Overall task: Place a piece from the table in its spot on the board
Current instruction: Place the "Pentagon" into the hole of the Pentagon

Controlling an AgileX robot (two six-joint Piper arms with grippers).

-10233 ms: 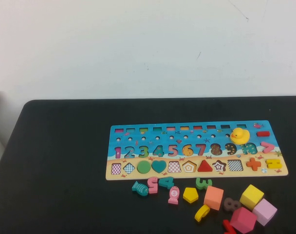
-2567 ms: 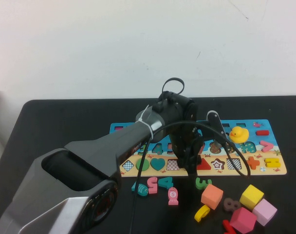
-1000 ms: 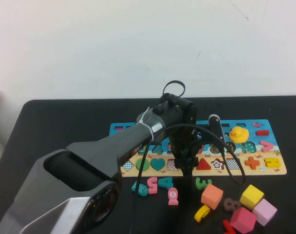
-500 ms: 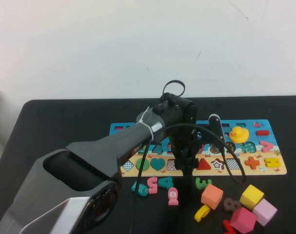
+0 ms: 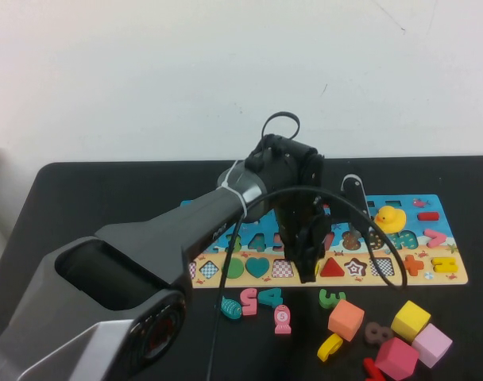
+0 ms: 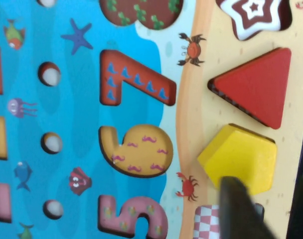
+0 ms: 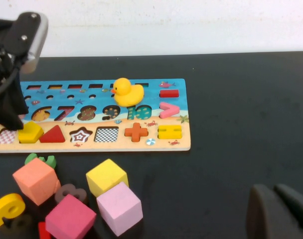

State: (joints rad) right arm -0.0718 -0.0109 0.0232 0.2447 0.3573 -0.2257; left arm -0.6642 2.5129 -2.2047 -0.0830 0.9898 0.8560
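Pentagon piece, flat yellow wood, sits in your board; left gripper hovers above, parted, empty; right gripper parked, spread unclear.

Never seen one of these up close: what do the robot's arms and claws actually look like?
The left arm is smooth grey and black, with a looping black cable and a white tie. Its left claw is black. The right claw shows only dark rounded fingertips.
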